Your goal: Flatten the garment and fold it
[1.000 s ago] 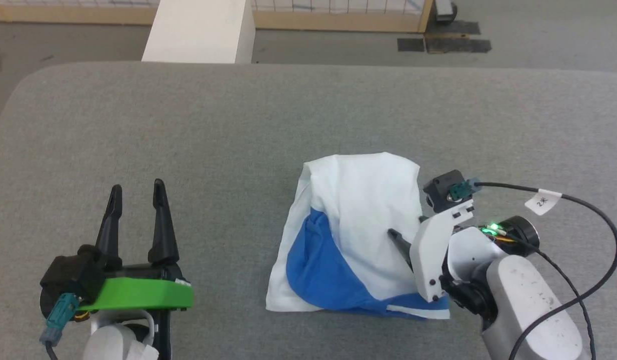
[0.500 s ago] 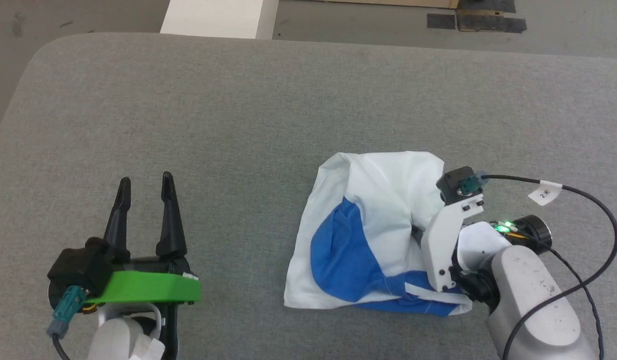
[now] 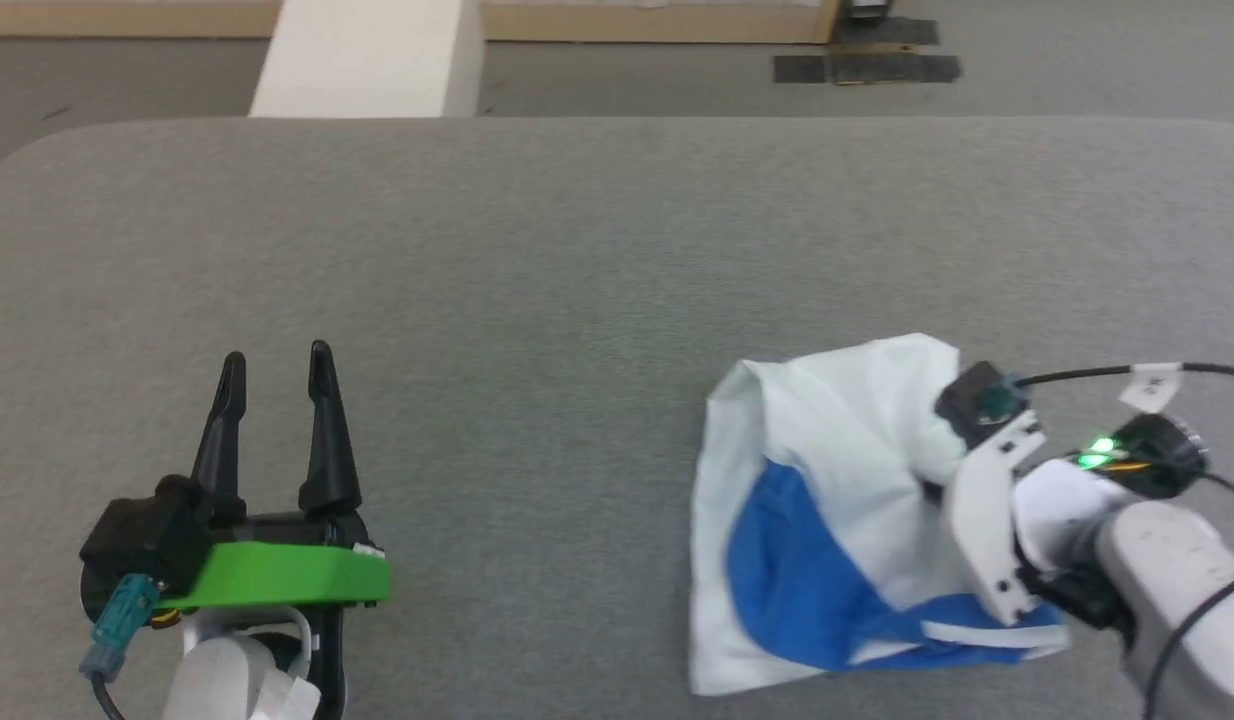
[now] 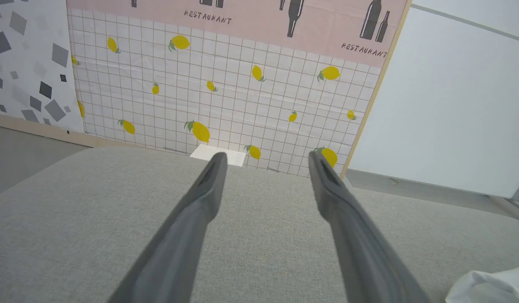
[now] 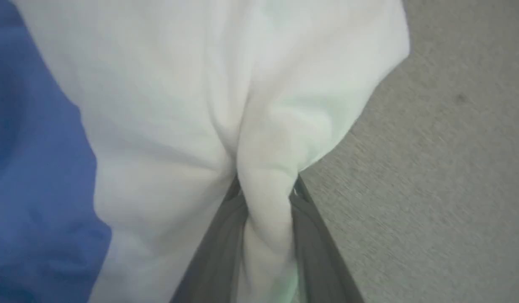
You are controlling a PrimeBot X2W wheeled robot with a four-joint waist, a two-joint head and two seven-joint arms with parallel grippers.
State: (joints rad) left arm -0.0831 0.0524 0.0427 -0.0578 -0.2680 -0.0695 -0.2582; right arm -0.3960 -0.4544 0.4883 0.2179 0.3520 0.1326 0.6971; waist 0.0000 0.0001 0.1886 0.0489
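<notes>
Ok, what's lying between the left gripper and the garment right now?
Nothing: in the head view, just bare grey tabletop separates the left gripper from the garment, bunched at the right.

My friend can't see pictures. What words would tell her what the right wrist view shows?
The right claw pinches a bunched fold of a white T-shirt between its two dark fingers. A blue part of the shirt is at the left, and the grey surface is at the right.

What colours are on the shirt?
The garment is white with a big blue patch; the head view shows it best.
</notes>
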